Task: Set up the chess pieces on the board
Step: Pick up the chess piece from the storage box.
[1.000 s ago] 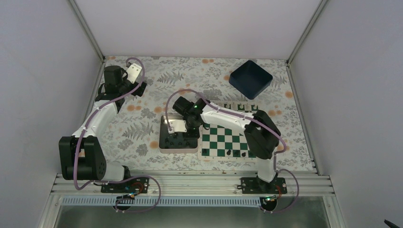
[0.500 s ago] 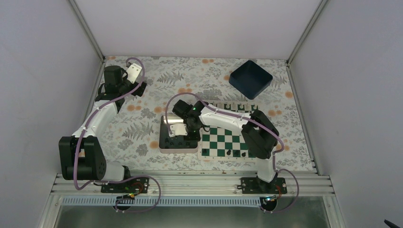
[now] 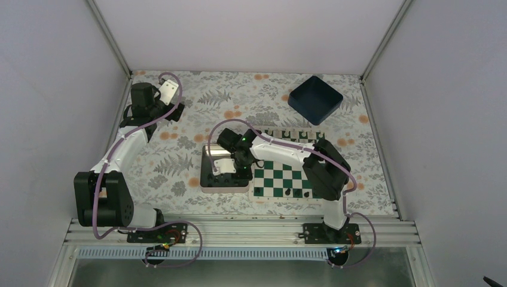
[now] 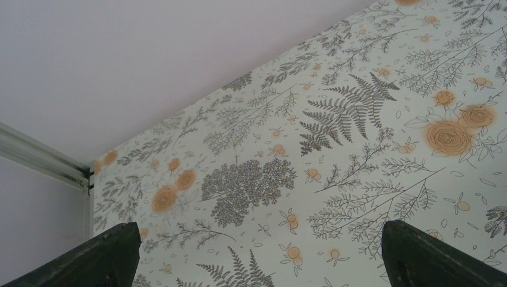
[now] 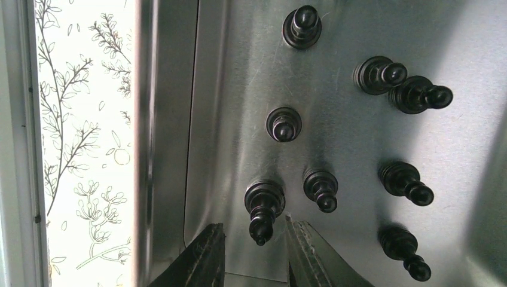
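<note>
The green and white board (image 3: 281,179) lies at the right of centre, with a few black chess pieces (image 3: 289,192) on its near edge and white ones along its far edge. My right gripper (image 5: 256,236) is open inside the shiny silver tin (image 5: 167,119), its fingertips either side of the top of an upright black piece (image 5: 263,206), not touching it. Several more black pieces (image 5: 283,124) stand in the tin. In the top view the right gripper (image 3: 230,170) hangs over the tin (image 3: 206,186). My left gripper (image 4: 257,251) is open and empty over the far left tablecloth.
A dark blue bin (image 3: 315,99) stands at the back right, beyond the board. The tin's left wall (image 5: 149,149) is close beside my right gripper's left finger. Floral cloth covers the table; white walls enclose it.
My right gripper has moved nearer and lower into the tin, down around the black piece. The left arm has not moved.
</note>
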Available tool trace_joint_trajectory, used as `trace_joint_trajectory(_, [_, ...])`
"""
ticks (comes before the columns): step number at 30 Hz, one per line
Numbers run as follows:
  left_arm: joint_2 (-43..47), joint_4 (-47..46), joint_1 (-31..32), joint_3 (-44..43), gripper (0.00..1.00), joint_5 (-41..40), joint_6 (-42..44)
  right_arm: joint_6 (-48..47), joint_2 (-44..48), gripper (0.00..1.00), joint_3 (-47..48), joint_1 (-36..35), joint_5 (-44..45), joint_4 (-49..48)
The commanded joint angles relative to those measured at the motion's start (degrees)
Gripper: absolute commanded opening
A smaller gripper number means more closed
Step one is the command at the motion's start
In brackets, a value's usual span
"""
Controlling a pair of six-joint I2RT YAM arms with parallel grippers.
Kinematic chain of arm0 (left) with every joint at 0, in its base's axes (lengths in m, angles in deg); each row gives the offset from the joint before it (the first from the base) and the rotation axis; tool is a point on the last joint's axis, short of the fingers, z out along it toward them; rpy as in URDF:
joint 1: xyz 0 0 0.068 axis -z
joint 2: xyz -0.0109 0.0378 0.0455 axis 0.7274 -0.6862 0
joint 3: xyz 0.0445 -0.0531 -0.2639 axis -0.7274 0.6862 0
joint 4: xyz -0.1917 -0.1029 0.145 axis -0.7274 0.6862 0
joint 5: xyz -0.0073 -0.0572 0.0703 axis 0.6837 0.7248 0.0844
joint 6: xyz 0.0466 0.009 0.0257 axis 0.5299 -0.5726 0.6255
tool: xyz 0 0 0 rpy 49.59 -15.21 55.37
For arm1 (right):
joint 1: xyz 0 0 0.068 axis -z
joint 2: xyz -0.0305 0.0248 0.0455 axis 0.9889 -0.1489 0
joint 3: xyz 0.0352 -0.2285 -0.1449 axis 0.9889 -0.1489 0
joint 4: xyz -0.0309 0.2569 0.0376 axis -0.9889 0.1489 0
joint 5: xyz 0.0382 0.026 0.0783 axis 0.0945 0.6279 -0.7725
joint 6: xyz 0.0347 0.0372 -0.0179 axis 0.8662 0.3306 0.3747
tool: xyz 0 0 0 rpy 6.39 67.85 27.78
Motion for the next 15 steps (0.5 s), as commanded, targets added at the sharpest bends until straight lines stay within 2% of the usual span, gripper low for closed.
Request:
trace_joint_trajectory(1, [0.2,-0.8,-0.1,0.5,1.0,0.7,0.7,0.3,-0.7,0.28,-0.7,-0.8,-0.2,-1.2])
trace_joint_trajectory(9, [0.0,-0.9,-0.1,0.4,1.0,0.8,0.8,0.1,-1.5,0.25,-1.2,-0.8,-0.2,-2.3])
trace_joint_trajectory(15, [0.1,-0.8,-0.1,0.4,1.0,0.9,0.8,0.4,-1.0,0.16,-1.1,-0.8,-0.2,-2.9])
